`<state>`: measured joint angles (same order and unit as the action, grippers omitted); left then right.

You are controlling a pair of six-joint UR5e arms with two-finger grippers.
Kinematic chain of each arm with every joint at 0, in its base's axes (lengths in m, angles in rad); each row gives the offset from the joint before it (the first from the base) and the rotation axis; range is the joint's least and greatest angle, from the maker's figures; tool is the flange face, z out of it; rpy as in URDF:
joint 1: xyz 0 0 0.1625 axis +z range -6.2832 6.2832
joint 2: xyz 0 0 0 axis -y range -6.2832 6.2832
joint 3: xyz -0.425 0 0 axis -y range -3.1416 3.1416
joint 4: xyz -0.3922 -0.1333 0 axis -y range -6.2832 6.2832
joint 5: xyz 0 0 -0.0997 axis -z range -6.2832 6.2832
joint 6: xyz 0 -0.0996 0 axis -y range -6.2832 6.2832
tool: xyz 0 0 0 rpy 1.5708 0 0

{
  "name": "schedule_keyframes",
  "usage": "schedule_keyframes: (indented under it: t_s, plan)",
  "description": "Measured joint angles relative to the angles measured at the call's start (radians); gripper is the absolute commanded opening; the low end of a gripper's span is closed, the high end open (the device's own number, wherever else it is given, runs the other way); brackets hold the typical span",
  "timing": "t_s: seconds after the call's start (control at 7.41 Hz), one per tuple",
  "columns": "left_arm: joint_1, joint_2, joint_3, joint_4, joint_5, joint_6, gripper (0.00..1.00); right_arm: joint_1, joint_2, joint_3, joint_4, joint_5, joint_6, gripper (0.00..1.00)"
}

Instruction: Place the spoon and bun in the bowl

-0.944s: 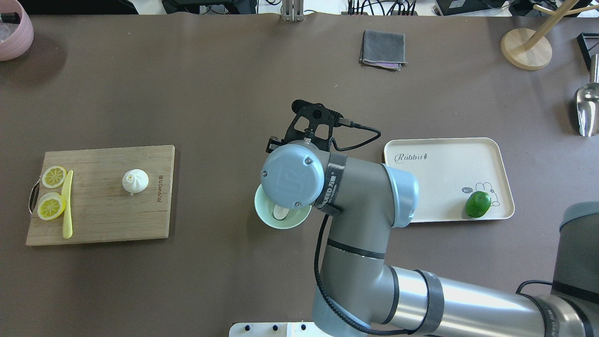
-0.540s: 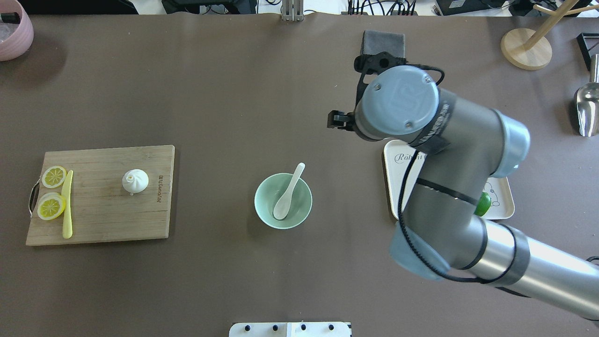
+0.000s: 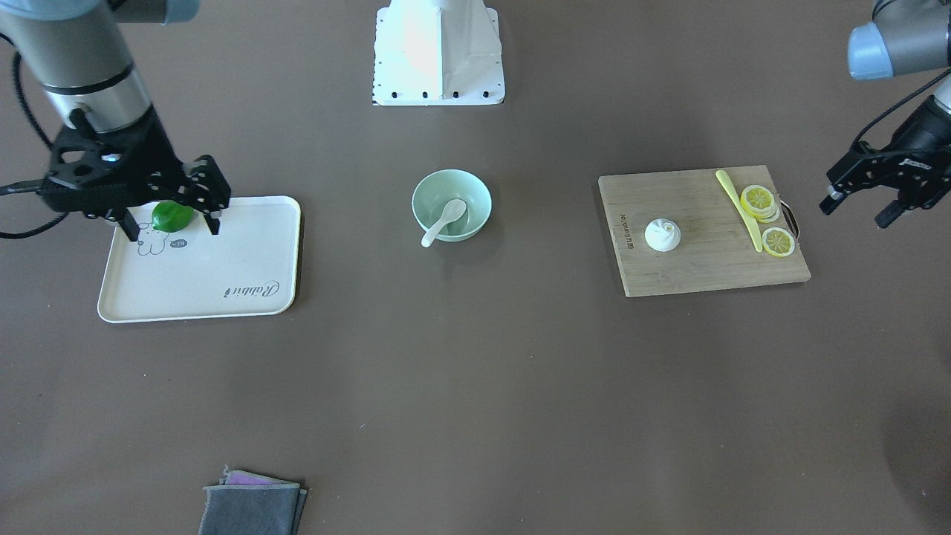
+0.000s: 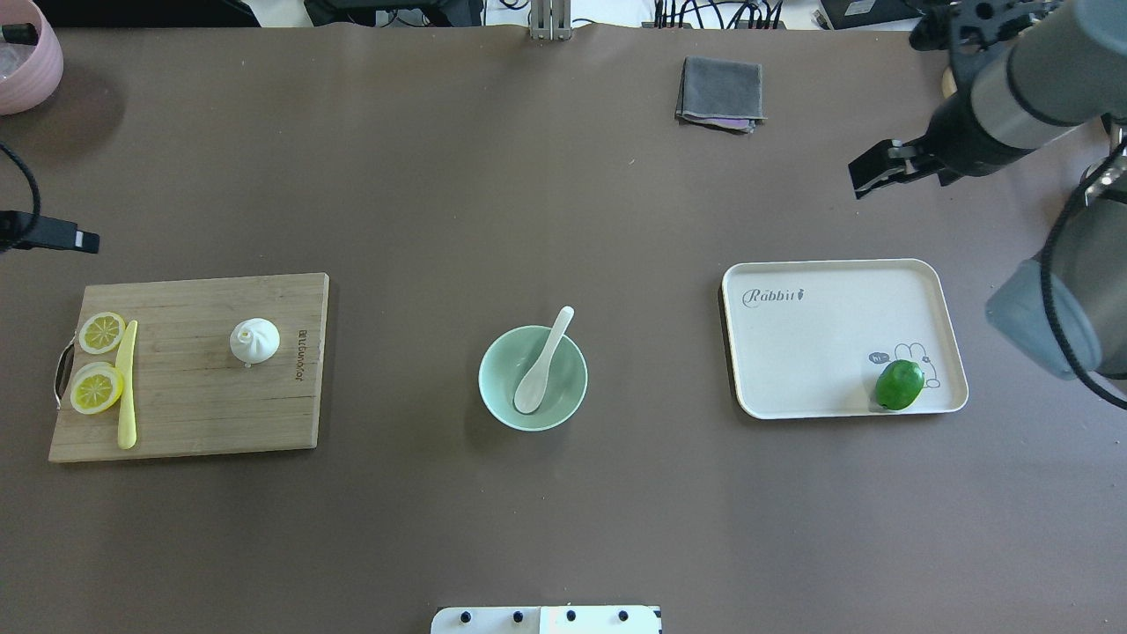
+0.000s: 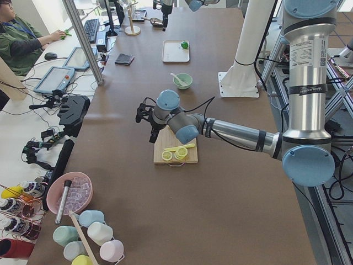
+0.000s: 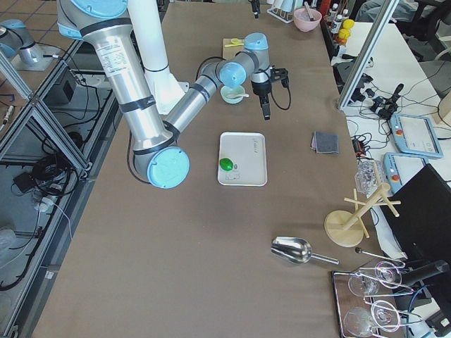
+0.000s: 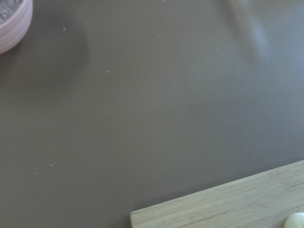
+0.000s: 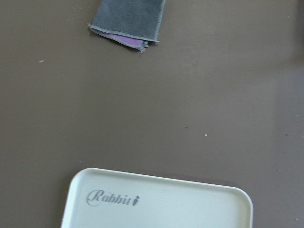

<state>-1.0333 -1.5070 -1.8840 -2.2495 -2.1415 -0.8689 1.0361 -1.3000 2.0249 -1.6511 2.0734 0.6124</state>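
The white spoon (image 4: 541, 365) lies in the mint-green bowl (image 4: 489, 380) at the table's middle, scoop down inside, handle resting over the far rim; both show in the front view, spoon (image 3: 444, 218) and bowl (image 3: 477, 214). The white bun (image 4: 254, 341) sits upright on the wooden cutting board (image 4: 194, 414), also in the front view (image 3: 663, 235). My right gripper (image 3: 174, 232) is open and empty, hanging by the tray's far edge. My left gripper (image 3: 854, 215) is open and empty, off the board's outer end, well away from the bun.
A cream tray (image 4: 819, 352) with a green lime (image 4: 899, 384) lies right of the bowl. Lemon slices (image 4: 97, 387) and a yellow knife (image 4: 127, 387) lie on the board's left end. A grey cloth (image 4: 720, 92), a wooden stand (image 4: 990, 88), a metal scoop (image 4: 1105, 202) and a pink bowl (image 4: 26, 53) stand along the edges.
My right arm has lifted off the bowl and swung away to the far right, leaving the spoon in the bowl. My left gripper has come into view at the left edge.
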Motion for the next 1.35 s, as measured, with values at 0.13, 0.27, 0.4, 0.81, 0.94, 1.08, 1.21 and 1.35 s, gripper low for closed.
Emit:
schedule_keyframes:
  t_s: [0.13,0.27,0.4,0.81,0.94,1.08,1.21,1.35]
  plan:
    - [0.116,-0.016,-0.025,0.002,0.1,-0.097,0.99,0.062,-0.067,-0.001,0.023,0.053,-0.096,1.0]
    - [0.228,-0.038,-0.032,0.01,0.209,-0.167,0.97,0.109,-0.118,-0.002,0.032,0.093,-0.179,1.0]
    - [0.318,-0.063,-0.03,0.036,0.31,-0.205,0.97,0.143,-0.157,-0.002,0.037,0.123,-0.244,1.0]
    - [0.42,-0.101,0.007,0.105,0.467,-0.218,0.95,0.178,-0.232,-0.014,0.128,0.15,-0.29,1.0]
    - [0.425,-0.117,0.033,0.108,0.477,-0.217,0.93,0.18,-0.238,-0.018,0.143,0.151,-0.29,1.0]
    - [0.431,-0.135,0.054,0.109,0.48,-0.216,0.87,0.181,-0.241,-0.019,0.149,0.151,-0.289,1.0]
    - [0.44,-0.144,0.066,0.109,0.481,-0.216,0.67,0.181,-0.241,-0.02,0.151,0.151,-0.289,1.0]
    - [0.446,-0.147,0.07,0.11,0.482,-0.216,0.44,0.181,-0.241,-0.02,0.152,0.15,-0.289,1.0]
